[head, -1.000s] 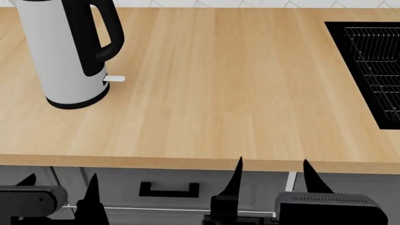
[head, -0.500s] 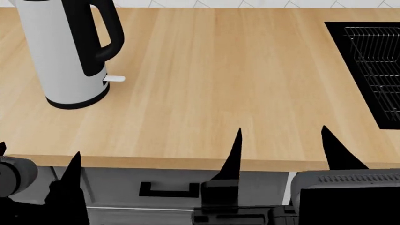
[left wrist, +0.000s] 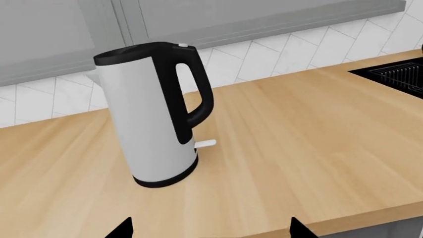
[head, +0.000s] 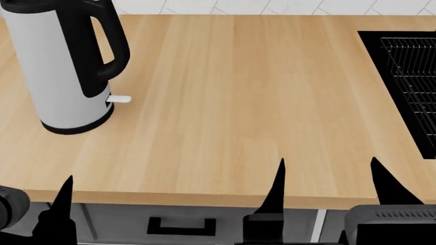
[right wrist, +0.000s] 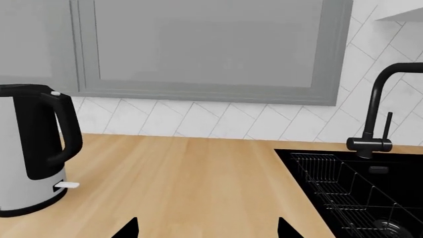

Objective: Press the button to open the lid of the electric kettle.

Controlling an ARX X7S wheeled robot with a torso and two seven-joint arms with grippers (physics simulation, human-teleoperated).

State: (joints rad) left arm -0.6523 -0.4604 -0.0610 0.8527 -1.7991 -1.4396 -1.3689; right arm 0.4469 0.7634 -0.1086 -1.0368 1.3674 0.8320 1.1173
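Observation:
The electric kettle [head: 65, 76] stands upright at the far left of the wooden counter: light grey body, black loop handle, black base ring. It also shows in the left wrist view [left wrist: 148, 124] and the right wrist view [right wrist: 17, 163]. Its black lid [left wrist: 126, 52] lies flat and closed. The small white button [left wrist: 182, 45] sits on top of the handle, and the right wrist view shows it too [right wrist: 55, 93]. My left gripper [left wrist: 210, 229] is open and empty at the counter's front edge, well short of the kettle. My right gripper [head: 327, 168] is open and empty over the front edge, far right of the kettle.
A flat white tab [head: 120, 99] sticks out near the kettle's base. A black sink [head: 368, 61] with a wire rack is set into the counter at the right, with a black faucet [right wrist: 380, 114] behind it. Tiled wall and grey cabinets stand behind. A drawer handle [head: 180, 224] is below the edge.
Both grippers have come up and forward to the counter's front edge. The head view has shifted, so the kettle sits lower and further left in it. The kettle itself has not moved.

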